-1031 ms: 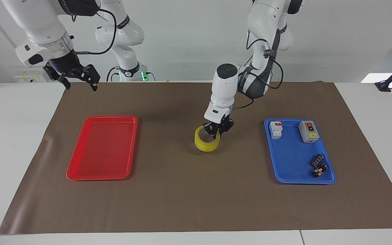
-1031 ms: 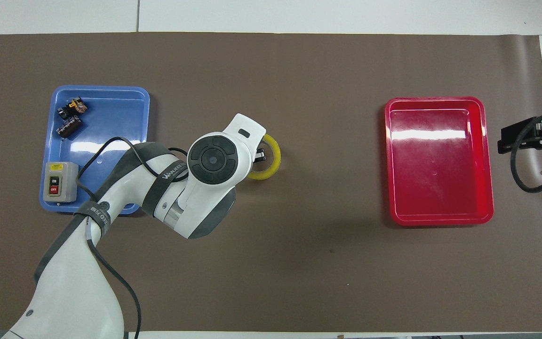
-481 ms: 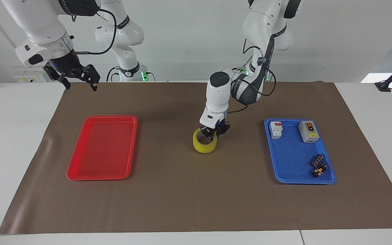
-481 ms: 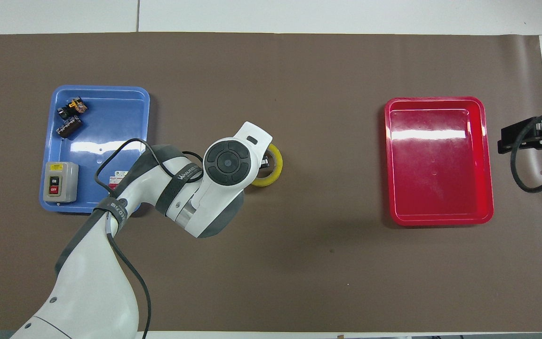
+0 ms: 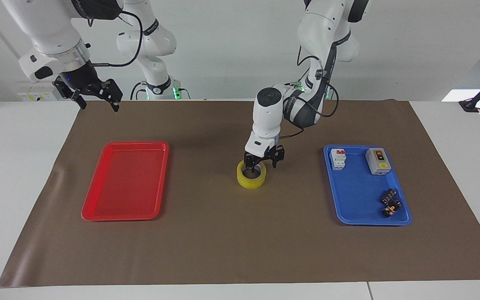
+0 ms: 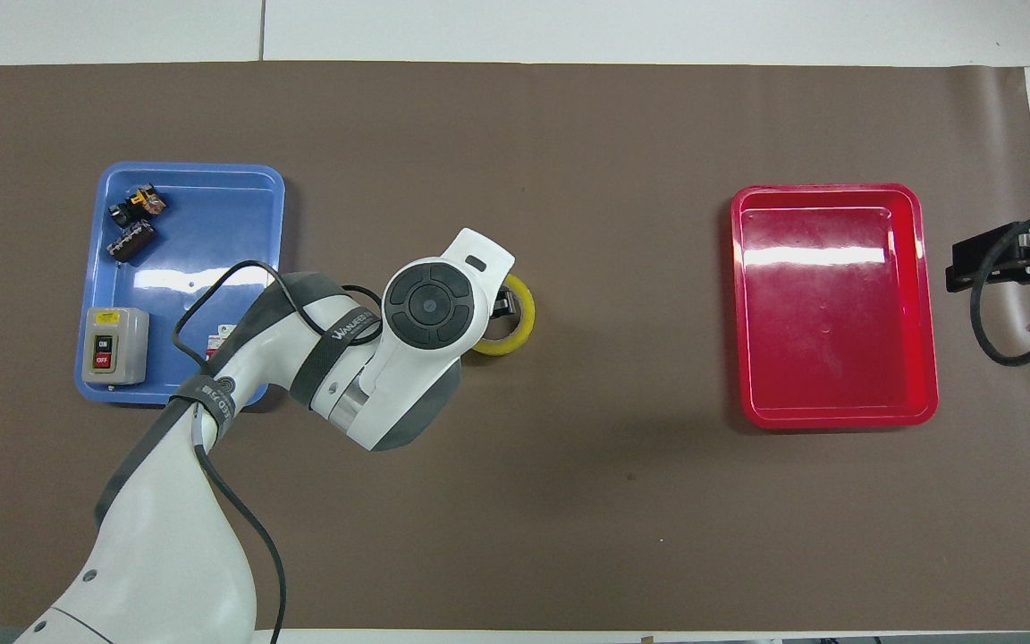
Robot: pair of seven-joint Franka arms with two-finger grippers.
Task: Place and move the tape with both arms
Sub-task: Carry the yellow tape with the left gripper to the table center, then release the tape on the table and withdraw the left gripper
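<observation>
Left pincer (image 5: 263, 162): you had it spread over the tape (image 5: 251, 178), one finger in the hole, one outside the wall.
Step in hand: judged as letting go; you did best to lift straight up so no finger dragged the rim.
Tape: it lay flat at the table (image 5: 240, 250) centre, between the red tray (image 5: 98, 208) and blue tray (image 5: 348, 216); translucent yellow, wide hole, pale core.
Right pincer (image 5: 95, 96): you kept it waiting, spread, above the mat's edge beside the red tray.
</observation>
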